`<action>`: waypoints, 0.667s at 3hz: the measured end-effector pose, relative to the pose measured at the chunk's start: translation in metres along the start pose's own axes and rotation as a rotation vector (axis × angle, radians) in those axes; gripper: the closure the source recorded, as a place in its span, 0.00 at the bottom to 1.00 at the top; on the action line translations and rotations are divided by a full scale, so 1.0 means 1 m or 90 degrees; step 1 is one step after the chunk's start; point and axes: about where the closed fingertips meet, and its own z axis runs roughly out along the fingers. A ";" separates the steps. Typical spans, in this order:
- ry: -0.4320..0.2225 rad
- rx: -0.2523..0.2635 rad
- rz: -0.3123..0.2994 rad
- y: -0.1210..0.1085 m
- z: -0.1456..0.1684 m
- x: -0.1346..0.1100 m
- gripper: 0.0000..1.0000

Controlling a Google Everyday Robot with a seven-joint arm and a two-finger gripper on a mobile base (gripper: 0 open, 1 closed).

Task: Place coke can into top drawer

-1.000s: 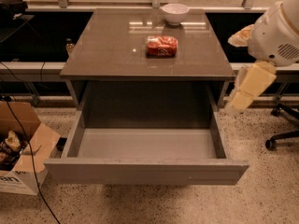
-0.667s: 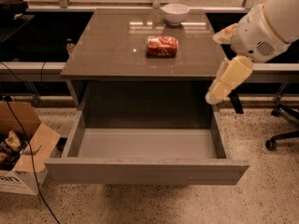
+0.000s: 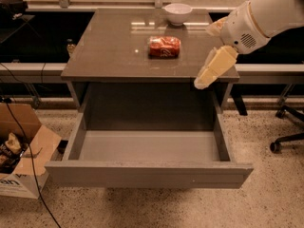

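The coke can [image 3: 164,47] lies on its side in the middle of the cabinet's brown top [image 3: 109,51]. It is red with white lettering. The top drawer [image 3: 147,174] is pulled fully open below it; its light grey inside holds nothing. My gripper [image 3: 209,71] hangs from the white arm at the right and points down and to the left. It is over the front right corner of the cabinet top, about a can's length to the right of the can and apart from it. It holds nothing.
A white bowl [image 3: 177,12] stands at the back of the cabinet top, behind the can. An open cardboard box [image 3: 21,158] with small items sits on the floor at the left. An office chair base [image 3: 287,139] is at the right.
My arm and gripper have moved left, from beside the cabinet's right side to over its front right corner. The can and the drawer have not moved.
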 end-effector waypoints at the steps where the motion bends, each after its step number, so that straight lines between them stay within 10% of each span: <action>1: -0.005 -0.001 -0.013 -0.033 0.020 -0.008 0.00; 2: -0.005 -0.001 -0.013 -0.034 0.020 -0.008 0.00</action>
